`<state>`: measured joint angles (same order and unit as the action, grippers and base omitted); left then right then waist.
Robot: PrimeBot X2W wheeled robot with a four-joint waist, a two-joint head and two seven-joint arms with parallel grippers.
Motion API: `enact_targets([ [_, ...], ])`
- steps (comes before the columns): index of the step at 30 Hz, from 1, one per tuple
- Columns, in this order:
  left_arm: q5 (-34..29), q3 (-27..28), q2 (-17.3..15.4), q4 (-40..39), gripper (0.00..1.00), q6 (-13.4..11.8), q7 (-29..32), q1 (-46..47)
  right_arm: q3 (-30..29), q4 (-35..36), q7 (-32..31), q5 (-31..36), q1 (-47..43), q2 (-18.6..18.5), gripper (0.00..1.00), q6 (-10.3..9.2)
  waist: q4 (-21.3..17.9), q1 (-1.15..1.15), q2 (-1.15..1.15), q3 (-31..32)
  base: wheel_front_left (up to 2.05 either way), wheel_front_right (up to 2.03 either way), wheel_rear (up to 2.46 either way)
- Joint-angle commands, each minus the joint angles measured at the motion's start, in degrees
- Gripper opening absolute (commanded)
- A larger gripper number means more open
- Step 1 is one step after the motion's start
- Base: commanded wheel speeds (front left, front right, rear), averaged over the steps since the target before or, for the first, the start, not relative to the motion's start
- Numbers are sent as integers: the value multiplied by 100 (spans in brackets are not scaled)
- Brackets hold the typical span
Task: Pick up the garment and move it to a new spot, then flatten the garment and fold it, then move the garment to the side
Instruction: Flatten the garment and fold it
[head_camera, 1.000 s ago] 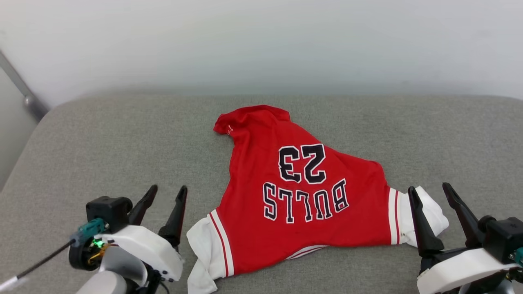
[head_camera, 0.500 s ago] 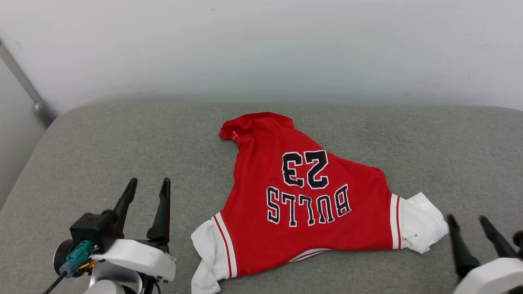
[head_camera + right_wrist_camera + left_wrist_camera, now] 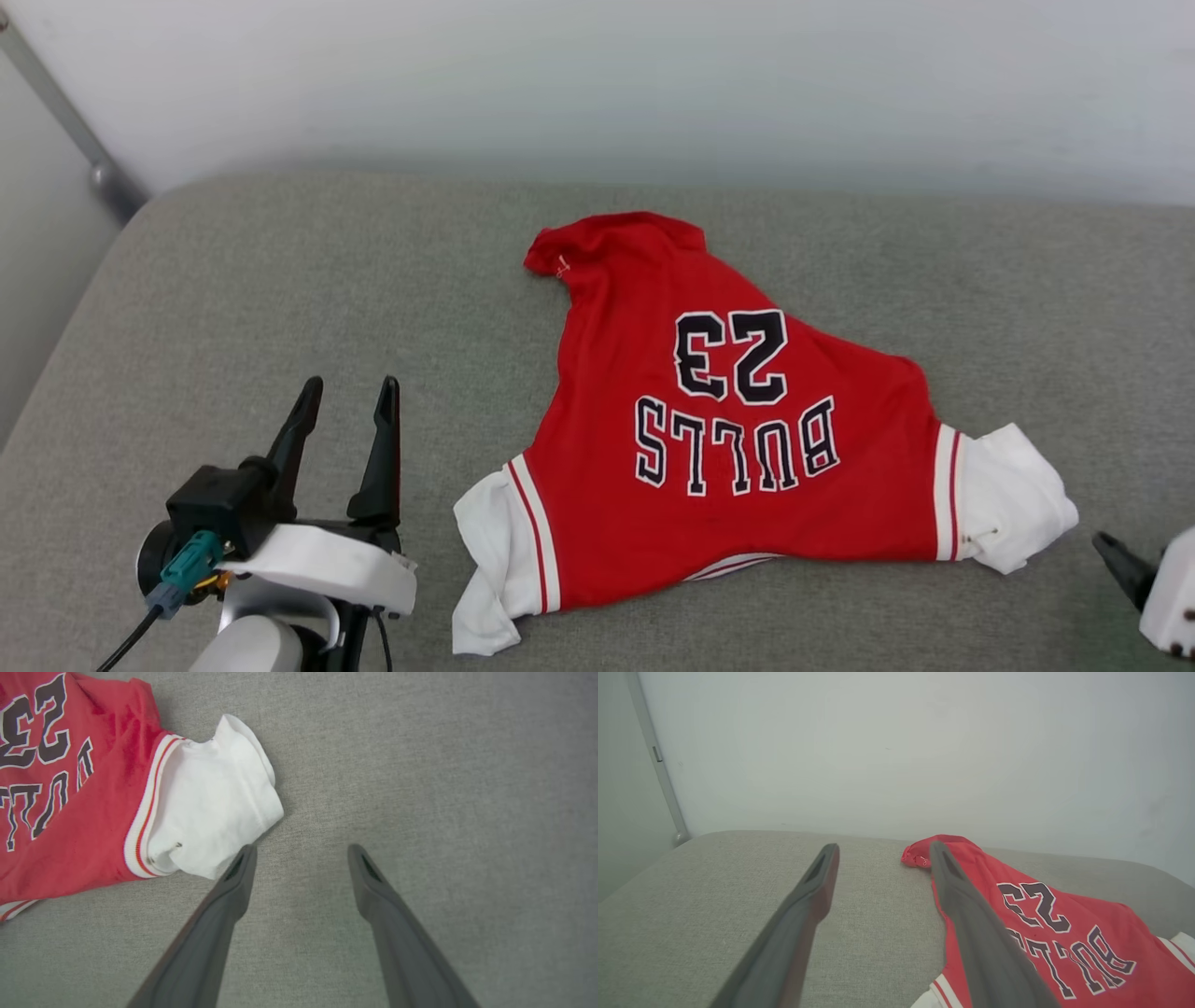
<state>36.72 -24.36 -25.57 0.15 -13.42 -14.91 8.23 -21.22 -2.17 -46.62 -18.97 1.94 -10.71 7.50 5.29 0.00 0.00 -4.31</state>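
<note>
1. Head view: the garment (image 3: 738,439) lies print-up on the grey cushion (image 3: 280,308), crumpled as before. My right claw (image 3: 1120,565) has backed off the right sleeve and is now cut by the frame edge. My left claw (image 3: 351,385) is wide open and empty.
2. Left wrist view: fingers spread, holding nothing. One finger hides part of the garment.
3. Right wrist view: fingers well apart and empty, just beside the white sleeve (image 3: 210,807). Contact unclear. Garment cut off at left.

Grey woven cushion surface (image 3: 280,308), plain pale wall (image 3: 597,84) behind, slanted grey bar (image 3: 112,179), possibly a rail, at far left
</note>
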Motion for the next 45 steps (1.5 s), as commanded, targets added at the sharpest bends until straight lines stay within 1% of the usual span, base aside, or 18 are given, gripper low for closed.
enact_targets([
  [1, -69, 39, 50, -12, 100, 42, -37, 79, 60, -43, -130, -15, 189, -55, 100, -2, 111, 0, 0, -196, 0, 0, 0],
  [7, -253, 135, 254, 80, 100, 256, -32, 255, 335, -267, -669, -100, 791, -60, 100, -2, 273, 0, 0, -593, 0, 0, 0],
  [10, -335, 151, 343, 161, 100, 378, -33, 358, 398, -433, -855, -67, 936, 23, 100, -3, 349, 0, 0, -739, 0, 0, 0],
  [15, -442, 189, 449, 310, 100, 528, -33, 474, 397, -871, -1112, -52, 932, 184, 100, -3, 417, 0, 0, -877, 0, 0, 0],
  [20, -491, 235, 493, 479, 100, 585, -32, 467, 526, -1260, -1216, -177, 872, 353, 100, -2, 396, 0, 0, -837, 0, 0, 0],
  [21, -499, 239, 489, 512, 100, 607, -32, 458, 573, -1296, -1200, -223, 887, 346, 44, -2, 383, 0, 0, -815, 0, 0, 0],
  [22, -498, 244, 474, 546, 100, 629, -32, 447, 600, -1311, -1165, -277, 916, 342, 0, -1, 364, 0, 0, -785, 0, 0, 0],
  [24, -484, 218, 426, 605, 100, 683, -11, 432, 657, -1304, -1103, -318, 983, 262, 0, -1, 320, 0, 0, -716, 0, 0, 0],
  [28, -338, 183, 323, 694, 100, 793, 219, 347, 762, -1244, -922, -388, 1078, 119, 0, -1, 206, 0, 0, -538, 0, 0, 0],
  [30, -245, 192, 256, 709, 100, 846, 390, 330, 828, -1168, -782, -389, 1106, 50, 0, -1, 159, 0, 0, -446, 0, 0, 0],
  [32, -112, 179, 124, 707, 100, 956, 661, 336, 878, -1092, -674, -425, 1089, 3, 0, -2, 116, 0, 0, -353, 0, 0, 0],
  [35, 103, 159, -135, 610, 100, 1137, 1249, 412, 968, -921, -552, -424, 995, -23, 0, -2, 50, 0, 0, -226, 0, 0, 0],
  [39, 443, 41, -514, 355, 100, 1295, 2313, 429, 1093, -636, -425, -414, 842, -45, 0, -2, -80, 0, 0, -126, 0, 0, 0],
  [41, 548, -37, -715, 246, 100, 1338, 2777, 392, 1161, -479, -437, -413, 782, -31, 0, -2, -167, 0, 0, -116, 0, 0, 0],
  [44, 747, -178, -934, 108, 100, 1397, 3429, 255, 1254, -287, -428, -438, 706, 28, 0, -2, -321, 0, 0, -159, 0, 0, 0],
  [45, 835, -239, -960, 52, 100, 1430, 3619, 232, 1277, -231, -431, -429, 695, 32, 0, -2, -356, 0, 0, -184, 0, 0, 0],
])
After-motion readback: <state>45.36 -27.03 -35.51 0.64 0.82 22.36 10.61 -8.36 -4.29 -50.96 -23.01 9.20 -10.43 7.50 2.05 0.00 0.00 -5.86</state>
